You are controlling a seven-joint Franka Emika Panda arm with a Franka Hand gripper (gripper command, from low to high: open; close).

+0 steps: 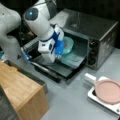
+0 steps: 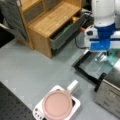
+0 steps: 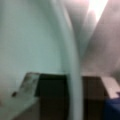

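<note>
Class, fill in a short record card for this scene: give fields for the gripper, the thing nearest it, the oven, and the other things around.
Gripper: white and blue gripper over the open oven door, at the oven's mouth
Nearest thing: pale green round bowl, tilted at the oven opening, against the gripper
Oven: silver metal toaster oven, its dark glass door folded down flat
Front view's bottom right: pink round pan with a white handle on a white square base
Front view's left: wooden cabinet with an open grey drawer

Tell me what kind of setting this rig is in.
Probably a mock kitchen on a lab bench: a silver toaster oven with its door open, a pink-lidded pan on a white single burner, and a wooden drawer cabinet. The end effector is at a teal bowl.
</note>
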